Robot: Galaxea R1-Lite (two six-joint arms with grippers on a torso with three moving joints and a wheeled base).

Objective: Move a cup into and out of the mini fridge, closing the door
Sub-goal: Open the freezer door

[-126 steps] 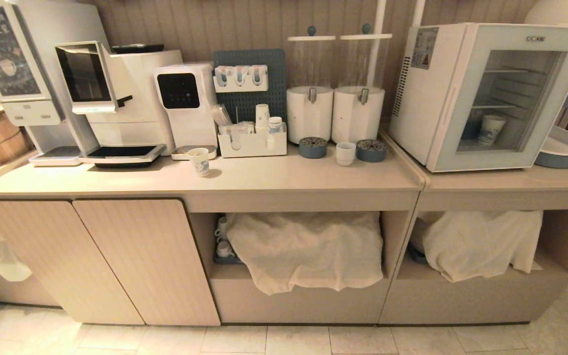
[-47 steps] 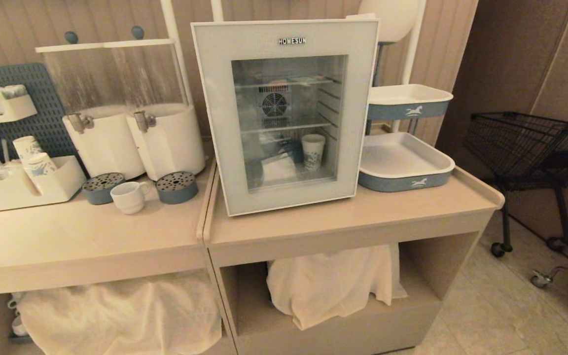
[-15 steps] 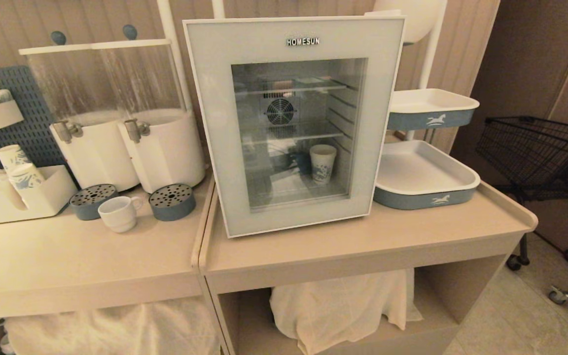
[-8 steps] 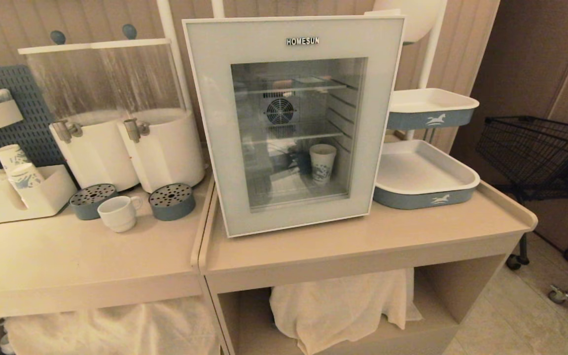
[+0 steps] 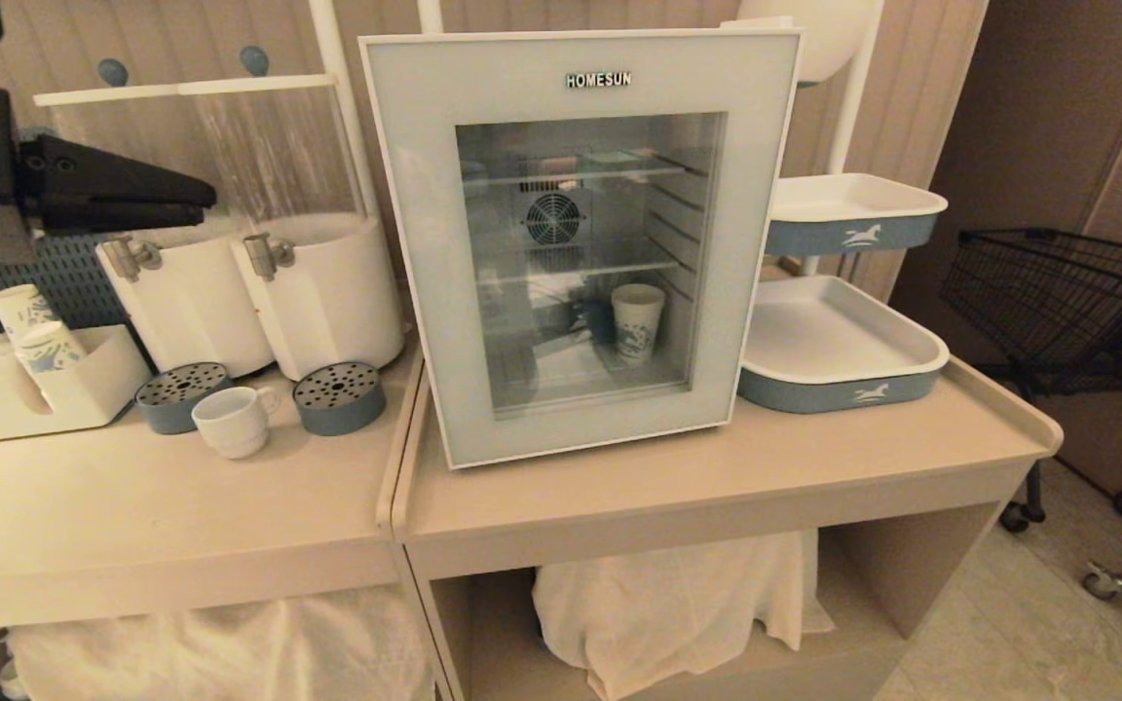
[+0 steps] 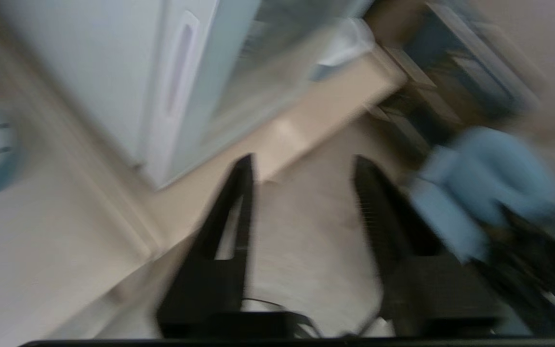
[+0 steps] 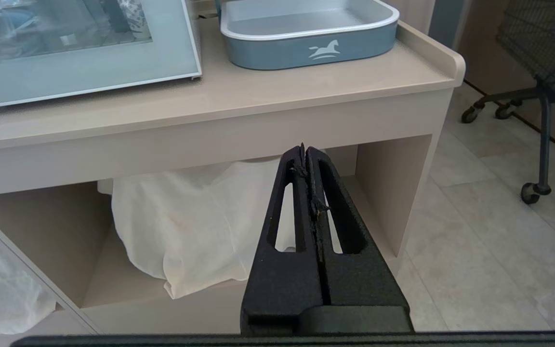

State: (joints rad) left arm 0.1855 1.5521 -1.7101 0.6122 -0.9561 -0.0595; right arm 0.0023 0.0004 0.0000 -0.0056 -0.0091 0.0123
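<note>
The mini fridge [image 5: 580, 58] stands on the right-hand counter with its door [image 5: 415, 243] shut. The door's pale frame surrounds a glass window. The cup [image 5: 228, 422] is small, squat and white. It sits on the left counter between two blue drip discs. My left gripper [image 5: 203, 192] reaches in high at the upper left, in front of the left dispenser, well above the cup. In the left wrist view the left gripper [image 6: 302, 161] is open and holds nothing; the fridge's white side [image 6: 89, 62] lies ahead of it. My right gripper [image 7: 305, 150] hangs shut, low before the counter front.
A blue-printed paper cup [image 5: 637, 323] stands inside the fridge. Two white dispensers [image 5: 327, 292] and an organiser with paper cups [image 5: 35, 375] crowd the left counter. Stacked blue trays [image 5: 843, 346] sit right of the fridge. A black wire trolley [image 5: 1058, 292] is at far right.
My left arm has risen into the head view at the upper left, where no arm showed before. Fridge, door and cups have not moved.
</note>
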